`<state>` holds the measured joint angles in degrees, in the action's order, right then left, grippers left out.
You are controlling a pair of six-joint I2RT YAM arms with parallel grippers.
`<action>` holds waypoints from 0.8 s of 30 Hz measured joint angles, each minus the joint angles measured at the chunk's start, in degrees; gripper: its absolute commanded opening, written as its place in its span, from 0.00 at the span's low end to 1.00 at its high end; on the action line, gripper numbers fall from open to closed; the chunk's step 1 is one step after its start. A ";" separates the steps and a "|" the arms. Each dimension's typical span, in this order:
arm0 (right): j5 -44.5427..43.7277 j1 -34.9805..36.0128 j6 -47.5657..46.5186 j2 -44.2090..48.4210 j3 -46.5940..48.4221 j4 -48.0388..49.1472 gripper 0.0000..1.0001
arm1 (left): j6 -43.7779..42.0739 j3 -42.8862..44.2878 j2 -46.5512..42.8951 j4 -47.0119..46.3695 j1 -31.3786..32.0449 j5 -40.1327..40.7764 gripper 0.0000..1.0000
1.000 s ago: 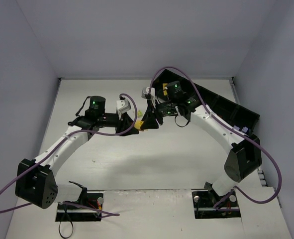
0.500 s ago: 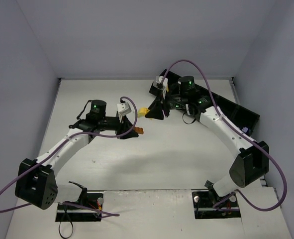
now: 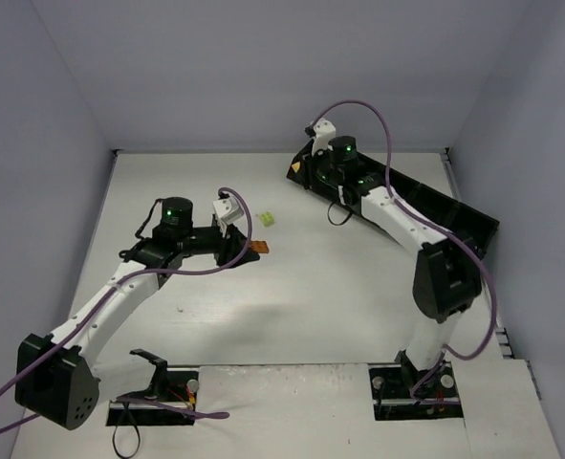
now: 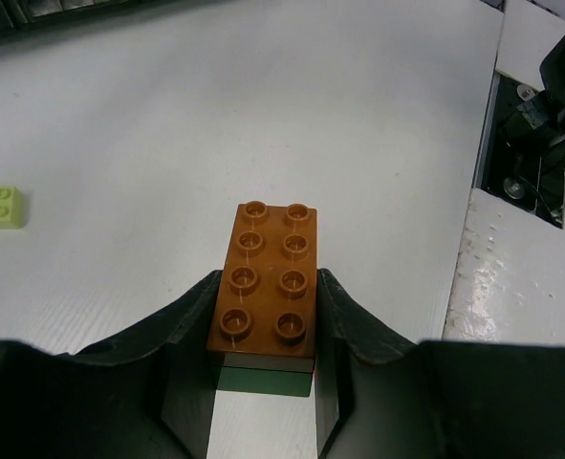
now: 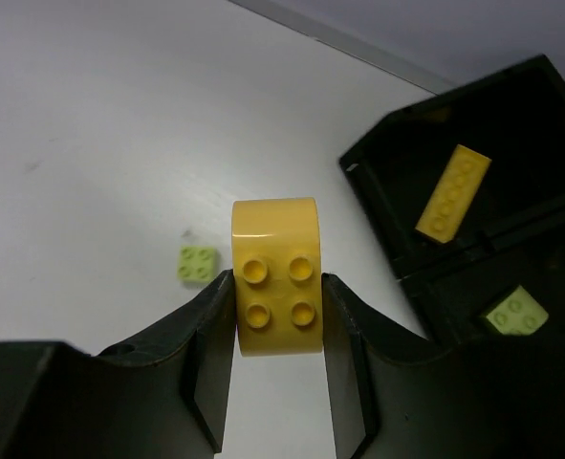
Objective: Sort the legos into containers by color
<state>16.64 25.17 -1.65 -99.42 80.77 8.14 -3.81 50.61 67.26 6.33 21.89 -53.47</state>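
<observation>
The right gripper [image 5: 277,292] pinches a yellow brick [image 5: 276,239] at frame centre, short of the container [image 5: 425,120] at the right. Next I would carry it over the compartment holding the long yellow brick [image 5: 453,192]. The left gripper [image 4: 268,296] pinches an orange brick [image 4: 268,258]; a green piece [image 4: 263,381] beneath it is mostly hidden.

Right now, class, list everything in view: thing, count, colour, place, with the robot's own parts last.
table: one, white
container: one, black, table's far right
orange-brown brick: one, orange-brown, in the left gripper
dark green piece: one, dark green, under that brick
yellow bricks: two, yellow, one in the right gripper, one long in a container compartment
lime bricks: two, lime, one on the table, one in the neighbouring compartment
grippers: two, black, each shut on its brick
</observation>
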 measured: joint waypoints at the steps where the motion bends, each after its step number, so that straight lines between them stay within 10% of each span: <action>1: -2.80 -0.26 0.66 -2.64 1.33 0.94 0.00 | 0.20 -0.39 -0.90 0.09 0.00 0.44 0.00; 11: -18.27 -1.95 4.02 -24.06 18.12 4.37 0.09 | 1.51 -3.76 -9.25 4.00 0.00 3.82 0.00; 17: -22.53 -1.95 5.27 -31.06 25.09 4.94 0.46 | 1.84 -5.22 -12.81 4.96 0.00 4.74 0.00; 24: -24.85 -1.95 5.81 -33.46 26.71 4.90 0.50 | 2.21 -7.08 -13.11 5.40 0.00 5.33 0.00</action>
<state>-8.21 23.22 4.16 -132.88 107.48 13.04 -1.61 43.53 54.15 11.73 21.89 -48.14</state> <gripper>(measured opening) 0.492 0.308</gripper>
